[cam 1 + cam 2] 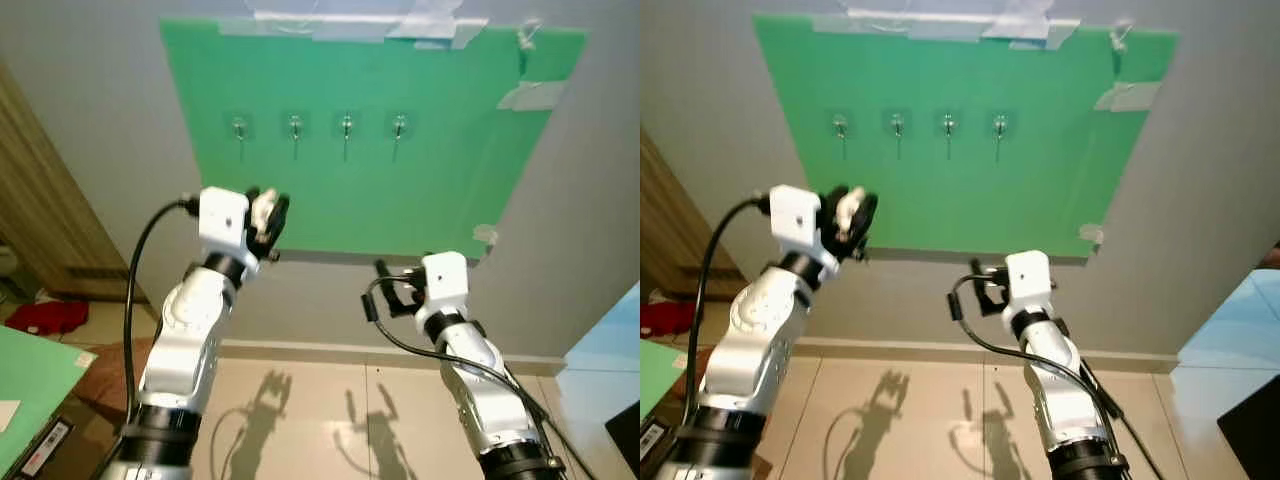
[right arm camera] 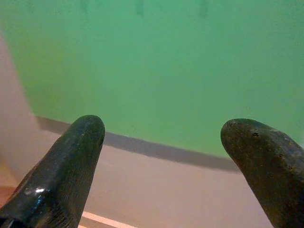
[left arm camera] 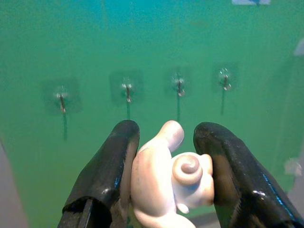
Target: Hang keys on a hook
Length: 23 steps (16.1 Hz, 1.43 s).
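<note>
Here we stand facing a green board [image 1: 400, 200] taped to the wall, with a row of four small hooks [image 1: 294, 126] across its upper part. Our left gripper [image 3: 166, 161] is raised toward the board, below the hooks and well short of them, and its two black fingers [image 3: 109, 175] are closed snugly on a pale, cream-coloured charm [image 3: 168, 183] with a curled tail, which we take to be the fob of the keys; the keys themselves and any ring we cannot make out from here. Our right gripper [image 2: 166, 166] hovers lower and to the right, near the board's bottom edge, its fingers spread wide with nothing between them. We judge that the carrying part is done and that we are in the approach: the fob is lined up roughly under the second hook [image 3: 127, 88] as the left wrist sees it, but nothing hangs yet. The next move, as we read it, calls for lifting the left arm and reaching forward until the ring or loop sits just above a hook's tip, then lowering it on before letting go. Since the loop is hidden from us, finding its position against the hook is the delicate part.
</note>
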{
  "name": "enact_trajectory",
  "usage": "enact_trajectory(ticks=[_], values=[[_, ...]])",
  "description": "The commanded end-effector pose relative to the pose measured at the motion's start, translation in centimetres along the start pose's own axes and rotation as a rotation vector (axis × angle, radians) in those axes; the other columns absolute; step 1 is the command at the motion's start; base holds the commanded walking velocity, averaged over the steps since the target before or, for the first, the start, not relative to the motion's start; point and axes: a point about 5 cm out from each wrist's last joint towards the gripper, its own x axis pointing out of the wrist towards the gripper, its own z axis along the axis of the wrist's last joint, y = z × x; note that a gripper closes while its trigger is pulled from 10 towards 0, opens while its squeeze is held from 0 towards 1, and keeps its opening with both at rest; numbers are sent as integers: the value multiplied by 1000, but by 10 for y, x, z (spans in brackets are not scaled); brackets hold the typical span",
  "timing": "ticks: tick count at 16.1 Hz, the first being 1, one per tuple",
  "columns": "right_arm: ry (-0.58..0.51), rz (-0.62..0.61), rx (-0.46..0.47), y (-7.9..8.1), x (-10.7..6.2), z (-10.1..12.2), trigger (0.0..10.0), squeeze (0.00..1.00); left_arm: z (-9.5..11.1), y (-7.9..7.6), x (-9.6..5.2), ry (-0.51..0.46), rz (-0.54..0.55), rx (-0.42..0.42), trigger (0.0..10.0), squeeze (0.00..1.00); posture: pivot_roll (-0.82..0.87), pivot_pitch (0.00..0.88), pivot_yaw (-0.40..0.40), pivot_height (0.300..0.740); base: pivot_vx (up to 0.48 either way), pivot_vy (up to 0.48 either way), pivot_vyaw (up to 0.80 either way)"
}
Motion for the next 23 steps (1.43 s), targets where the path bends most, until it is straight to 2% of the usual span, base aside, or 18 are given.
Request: enact_trajectory(ticks=[1, 2, 3, 4, 5, 9, 12, 13, 16, 18, 21, 23], values=[[-27, 98, -10, 16, 5, 12, 10000, 0, 6, 5, 1, -10, 7, -1, 0, 0, -45, 0, 38, 740, 0, 0, 0], [-32, 121, -3, 19, 7, 15, 10000, 0, 10, 5, 4, -14, 22, -56, 0, 0, -43, 0, 37, 740, 0, 0, 0], [-33, 136, -2, 21, 9, 17, 10000, 0, 15, 4, 7, -24, 22, -72, 0, 0, -39, 0, 37, 740, 0, 0, 0], [-40, 158, -18, 24, 13, 21, 10000, 0, 26, -1, 13, -46, 0, -71, 0, 0, -32, 0, 35, 740, 0, 0, 0], [-47, 195, -72, 26, 17, 26, 10000, 0, 37, -4, 20, -56, -33, -45, 0, 0, -28, 0, 38, 740, 0, 0, 0], [-75, 281, -226, 29, 22, 35, 10000, 0, 56, -4, 35, -74, -72, -38, 0, 0, -26, 0, 39, 740, 0, 0, 0], [-95, 294, -263, 33, 28, 41, 10000, 0, 60, -8, 42, -56, -113, -64, 0, 0, -29, 0, 42, 740, 0, 0, 0], [-122, 303, -290, 36, 31, 49, 10000, 0, 61, -11, 48, -41, -121, -120, 0, 0, -26, 0, 40, 740, 0, 0, 0], [-216, 320, -329, 40, 39, 77, 10000, 0, 70, -26, 67, -37, -198, -141, 0, 0, -37, 0, 46, 740, 0, 0, 0], [-243, 319, -326, 41, 43, 87, 10000, 0, 68, -27, 73, -22, -209, -202, 0, 0, -46, 0, 50, 740, 0, 0, 0], [-252, 323, -315, 45, 44, 89, 10000, 0, 60, -24, 78, 12, -179, -414, 0, 0, -51, 0, 52, 740, 0, 0, 0], [-244, 322, -317, 44, 44, 86, 10000, 0, 57, -22, 80, 19, -167, -454, 0, 0, -51, 0, 51, 740, 0, 0, 0]])
